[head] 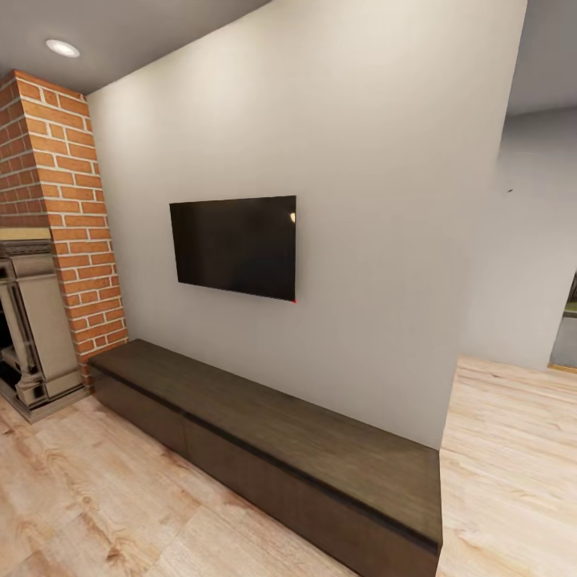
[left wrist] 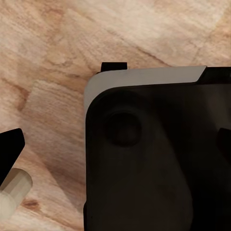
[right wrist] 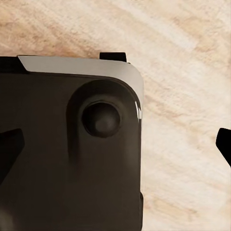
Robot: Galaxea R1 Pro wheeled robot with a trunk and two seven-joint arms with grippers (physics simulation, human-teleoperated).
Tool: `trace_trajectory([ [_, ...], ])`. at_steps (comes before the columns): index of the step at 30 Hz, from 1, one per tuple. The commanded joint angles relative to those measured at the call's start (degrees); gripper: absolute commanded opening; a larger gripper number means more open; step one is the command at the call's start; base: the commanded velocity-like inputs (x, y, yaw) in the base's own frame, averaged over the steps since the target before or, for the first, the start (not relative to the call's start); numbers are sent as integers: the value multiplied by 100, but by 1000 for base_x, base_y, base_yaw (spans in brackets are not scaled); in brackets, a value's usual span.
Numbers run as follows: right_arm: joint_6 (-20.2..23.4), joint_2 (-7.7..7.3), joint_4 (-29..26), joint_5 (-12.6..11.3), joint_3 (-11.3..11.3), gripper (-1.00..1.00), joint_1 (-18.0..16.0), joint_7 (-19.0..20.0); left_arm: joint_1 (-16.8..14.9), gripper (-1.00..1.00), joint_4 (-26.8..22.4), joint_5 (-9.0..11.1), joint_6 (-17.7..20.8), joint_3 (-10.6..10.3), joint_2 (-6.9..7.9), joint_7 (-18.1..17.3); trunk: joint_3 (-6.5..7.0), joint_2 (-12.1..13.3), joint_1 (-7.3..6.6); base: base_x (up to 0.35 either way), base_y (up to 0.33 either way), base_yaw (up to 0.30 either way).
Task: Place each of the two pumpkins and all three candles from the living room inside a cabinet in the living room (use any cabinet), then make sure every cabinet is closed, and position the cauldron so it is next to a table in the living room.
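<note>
The cabinet [head: 264, 433], a long low dark-brown wooden unit, runs along the white wall from the brick fireplace toward the lower right. Its drawer fronts [head: 240, 473] sit flush and shut, and its top is bare. In the left wrist view my left gripper [left wrist: 120, 149] is open, with black fingertips [left wrist: 10, 149] at the picture's two sides, hanging over the robot's dark base [left wrist: 154, 159] and the plank floor. My right gripper [right wrist: 115, 147] is open too, fingertips [right wrist: 224, 144] wide apart above the base [right wrist: 67, 154], with nothing held.
A black TV [head: 234, 247] hangs on the wall above the cabinet. The red-brick chimney [head: 72, 216] and ornate fireplace surround [head: 32, 336] stand at the left. Light wood floor [head: 96, 497] lies in front. Past the wall's corner, floor [head: 513, 449] leads into another area.
</note>
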Motion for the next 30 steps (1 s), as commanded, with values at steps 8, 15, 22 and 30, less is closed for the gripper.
trace_trajectory([
  [8, -3, -2, -14, -17, -19, 100, -3, -4, 4, 100, -13, 1, 2, -5, 0, 3, -5, -3, 0, 0, 0, -33],
  [15, -7, -8, -6, -17, -19, 100, -3, -4, 1, 100, -13, 1, 2, -4, 0, 3, -5, -3, 0, 0, 0, -232],
  [22, -13, -9, 2, -17, -12, 100, -4, -4, 3, 100, -13, 1, 2, -3, 0, 3, -5, -3, 0, 0, 0, -141],
  [30, -12, -9, 3, -13, -10, 100, -6, -3, 2, 100, -13, 1, 2, 1, 0, 3, -5, -3, 0, 0, 0, -13],
])
